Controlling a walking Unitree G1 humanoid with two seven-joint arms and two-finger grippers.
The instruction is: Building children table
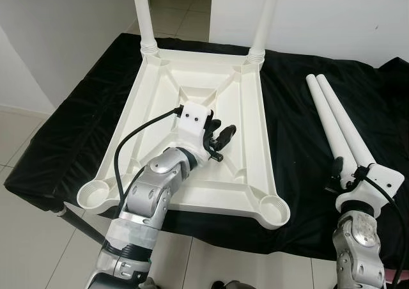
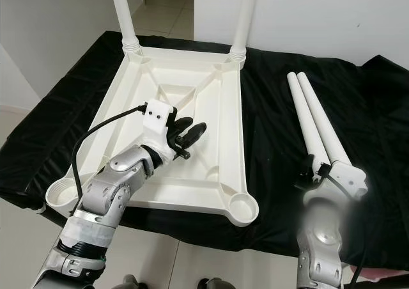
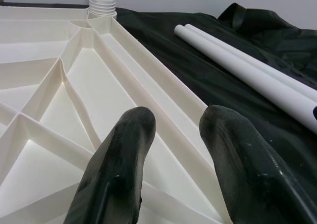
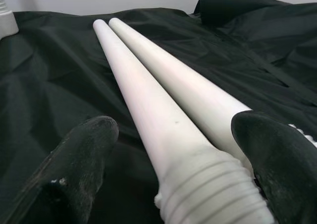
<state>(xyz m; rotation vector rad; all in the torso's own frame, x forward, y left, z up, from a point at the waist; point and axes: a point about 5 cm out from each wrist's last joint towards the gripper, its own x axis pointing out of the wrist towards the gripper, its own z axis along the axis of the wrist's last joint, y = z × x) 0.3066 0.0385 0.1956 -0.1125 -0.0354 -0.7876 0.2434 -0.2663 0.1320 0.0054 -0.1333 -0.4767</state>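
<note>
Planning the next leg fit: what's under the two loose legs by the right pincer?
The loose legs lie side by side on the black cloth, the left one's threaded end between the open right pincer fingers. The cloth covers whatever supports them.

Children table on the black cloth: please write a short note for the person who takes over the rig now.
Left hand: open, holding nothing, over the middle of the upturned tabletop.
Right hand: open, fingers either side of the threaded end of the left loose leg only; not yet gripped.
Things: tabletop lies underside up on the black cloth; loose legs lie side by side on its right.
Done: two legs stand in the far corner sockets.
Left: fit both loose legs into the near sockets, then turn the table upright.
</note>
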